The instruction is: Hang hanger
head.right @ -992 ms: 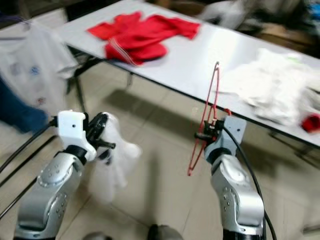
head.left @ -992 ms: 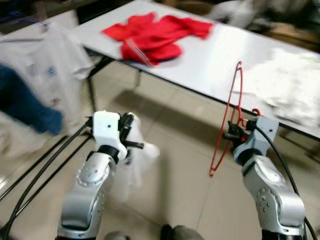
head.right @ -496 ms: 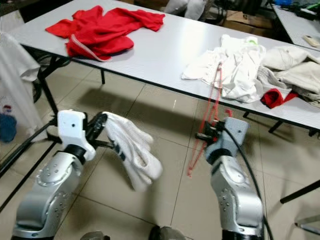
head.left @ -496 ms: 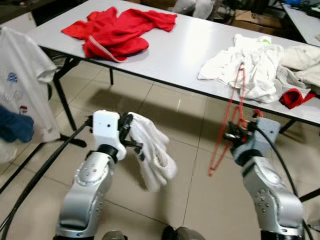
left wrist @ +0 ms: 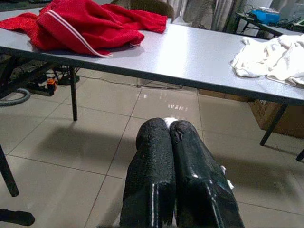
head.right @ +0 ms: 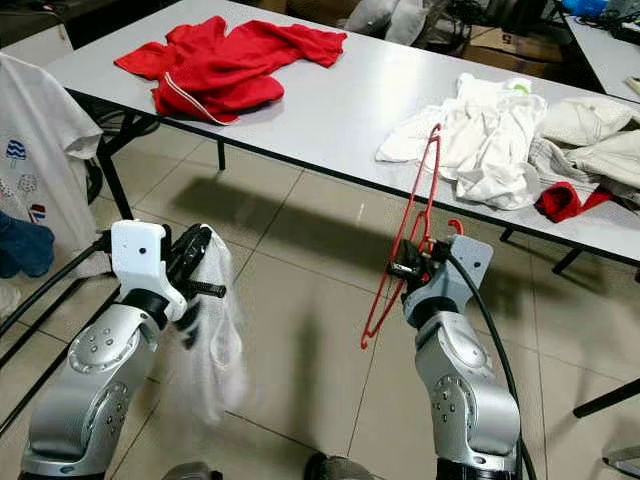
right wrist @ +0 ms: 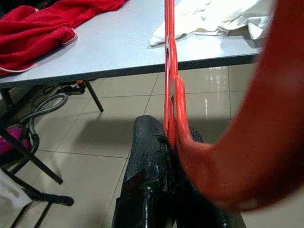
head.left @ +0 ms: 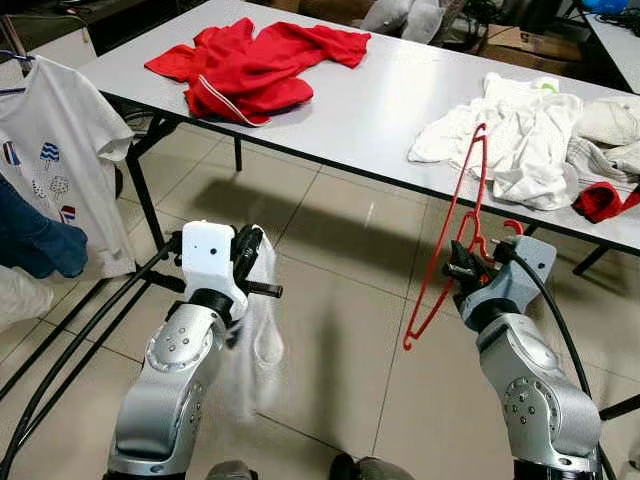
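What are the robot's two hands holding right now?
Left gripper: shut on white garment.
Right gripper: shut on red hanger.

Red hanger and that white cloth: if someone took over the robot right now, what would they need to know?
Right gripper: shut on the red hanger, held upright over the floor in front of the table.
Left gripper: shut on a white garment that dangles below it.
Done: both things are picked up.
Left: garment is not on the hanger; hanger not hung. A white T-shirt already hangs to the robot's left.
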Controlling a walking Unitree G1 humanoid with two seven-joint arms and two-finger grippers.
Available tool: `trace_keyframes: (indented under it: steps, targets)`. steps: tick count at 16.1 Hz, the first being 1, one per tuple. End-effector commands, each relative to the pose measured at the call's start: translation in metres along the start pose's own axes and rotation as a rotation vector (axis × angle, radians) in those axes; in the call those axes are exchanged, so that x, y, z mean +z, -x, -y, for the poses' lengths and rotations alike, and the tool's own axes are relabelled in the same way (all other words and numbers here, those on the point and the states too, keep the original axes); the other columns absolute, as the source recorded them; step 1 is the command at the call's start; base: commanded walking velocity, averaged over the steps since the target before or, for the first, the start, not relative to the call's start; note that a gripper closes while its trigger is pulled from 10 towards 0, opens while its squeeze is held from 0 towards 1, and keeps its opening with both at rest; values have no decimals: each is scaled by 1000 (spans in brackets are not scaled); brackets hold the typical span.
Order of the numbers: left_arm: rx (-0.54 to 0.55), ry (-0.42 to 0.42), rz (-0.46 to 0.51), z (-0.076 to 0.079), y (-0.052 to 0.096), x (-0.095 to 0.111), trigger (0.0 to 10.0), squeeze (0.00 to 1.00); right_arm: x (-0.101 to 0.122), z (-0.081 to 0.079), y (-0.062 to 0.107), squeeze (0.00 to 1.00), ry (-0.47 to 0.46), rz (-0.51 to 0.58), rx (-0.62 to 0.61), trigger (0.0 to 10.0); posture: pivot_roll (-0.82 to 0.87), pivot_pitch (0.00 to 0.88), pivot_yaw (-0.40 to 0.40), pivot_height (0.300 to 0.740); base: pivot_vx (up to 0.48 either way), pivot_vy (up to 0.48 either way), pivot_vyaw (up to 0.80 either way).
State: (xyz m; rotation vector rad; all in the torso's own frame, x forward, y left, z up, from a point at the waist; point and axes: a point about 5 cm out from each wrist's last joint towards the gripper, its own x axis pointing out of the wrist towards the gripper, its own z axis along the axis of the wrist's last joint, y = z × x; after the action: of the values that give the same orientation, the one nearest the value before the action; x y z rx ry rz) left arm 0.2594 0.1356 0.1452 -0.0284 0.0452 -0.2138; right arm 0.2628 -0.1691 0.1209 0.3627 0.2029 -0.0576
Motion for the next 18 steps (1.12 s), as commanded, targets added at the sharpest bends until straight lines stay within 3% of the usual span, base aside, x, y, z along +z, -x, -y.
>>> trace_keyframes:
  steps: [1, 3, 6, 8, 10, 11, 14, 15, 18]
  targets:
    - [-30, 3, 28, 5, -2, 7, 10000, 0, -1, 8, 1, 0, 10, 1, -38, 10000, 113, 57, -61, 740, 0, 0, 0]
    - [-34, 4, 32, 5, -2, 8, 10000, 0, 0, 8, 1, 0, -14, 15, -32, 10000, 113, 56, -59, 740, 0, 0, 0]
    - [-10, 31, 43, 2, -3, 12, 10000, 0, 0, 7, 1, 0, 59, 0, -28, 10000, 112, 54, -58, 740, 0, 0, 0]
    - [-26, -8, 38, 0, -4, 14, 10000, 0, 2, 5, 2, 0, 61, -15, 20, 10000, 112, 57, -59, 740, 0, 0, 0]
    - [-28, -51, 30, -5, -6, 16, 10000, 0, 9, 10, 10, 0, 232, -18, 13, 10000, 103, 58, -58, 740, 0, 270, 0]
    - [-26, -55, 29, -6, -6, 17, 10000, 0, 10, 6, 14, 0, 151, -12, 52, 10000, 102, 59, -58, 740, 0, 270, 0]
    - [-30, -58, 28, -8, -7, 18, 10000, 0, 17, 2, 17, 0, 140, 23, 29, 10000, 101, 58, -55, 740, 0, 270, 0]
    - [-34, -59, 29, -8, -7, 21, 10000, 0, 19, -5, 19, 0, 95, 46, 79, 10000, 99, 57, -52, 740, 0, 270, 0]
    - [-40, -58, 33, -9, -9, 23, 10000, 0, 18, -8, 22, 0, 119, 56, 86, 10000, 97, 56, -50, 740, 0, 285, 0]
